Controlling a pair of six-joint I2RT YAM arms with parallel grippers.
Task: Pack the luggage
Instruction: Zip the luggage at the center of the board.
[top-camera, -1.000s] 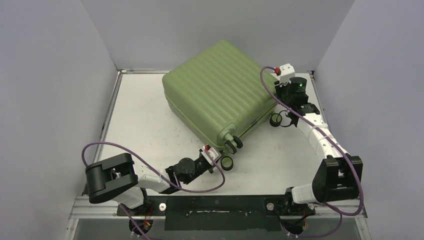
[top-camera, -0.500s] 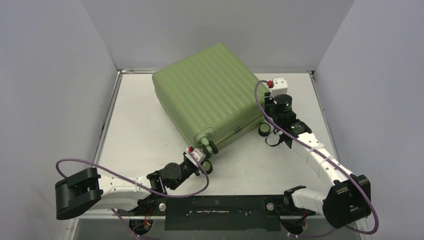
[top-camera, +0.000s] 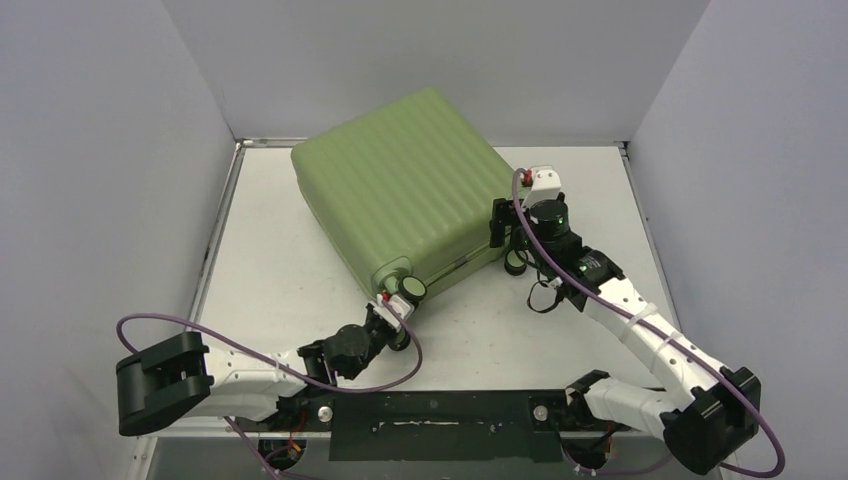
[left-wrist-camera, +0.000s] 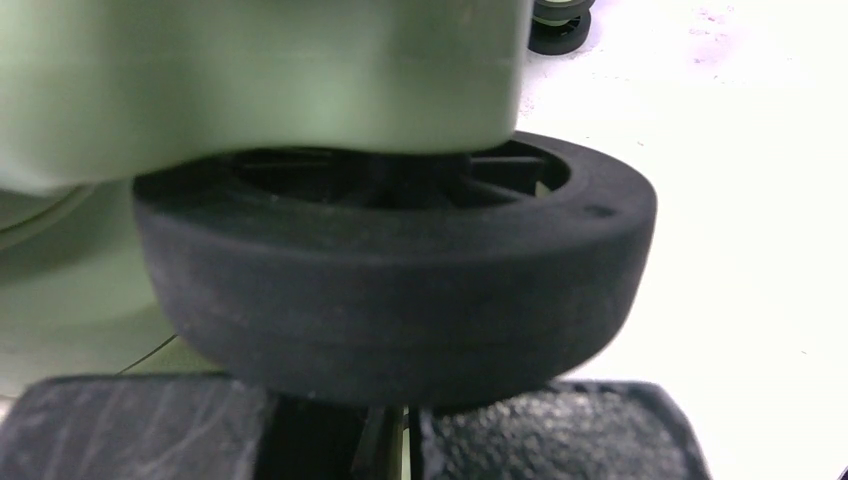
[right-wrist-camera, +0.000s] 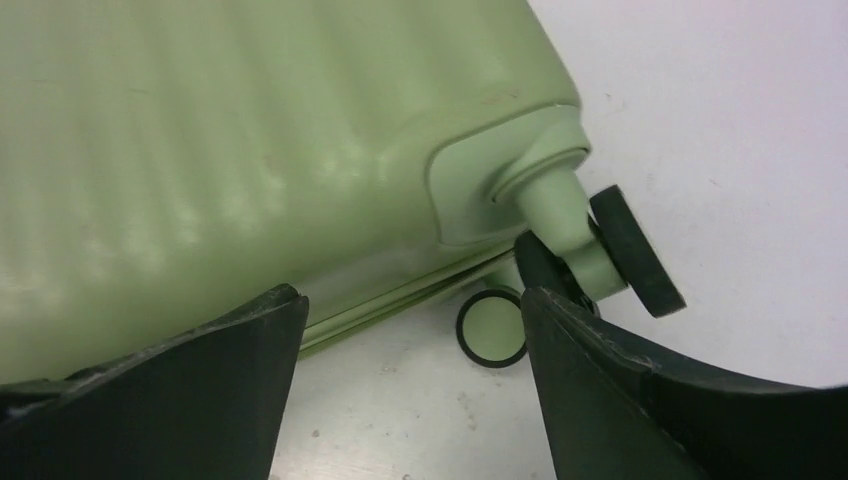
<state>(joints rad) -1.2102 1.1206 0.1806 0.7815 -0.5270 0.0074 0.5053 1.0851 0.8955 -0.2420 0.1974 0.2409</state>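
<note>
Luggage (top-camera: 405, 185): light green, ribbed stripes across shell. Wheel (right-wrist-camera: 492, 327): black tyre, pale green hub. Table (top-camera: 290, 270): white, faintly smudged. Cable (top-camera: 165, 318): purple. Right arm (top-camera: 640, 325): white links, black joints. Walls (top-camera: 100, 150): pale grey-lavender.

Light-green ribbed luggage (top-camera: 405, 185) lies closed, flat, turned diagonally

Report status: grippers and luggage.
Left gripper shut, at near-corner wheel. Right gripper open, facing right-corner wheels. Luggage closed, flat on table.

Overhead wide; wrists close — luggage (top-camera: 400, 180) shared.
</note>
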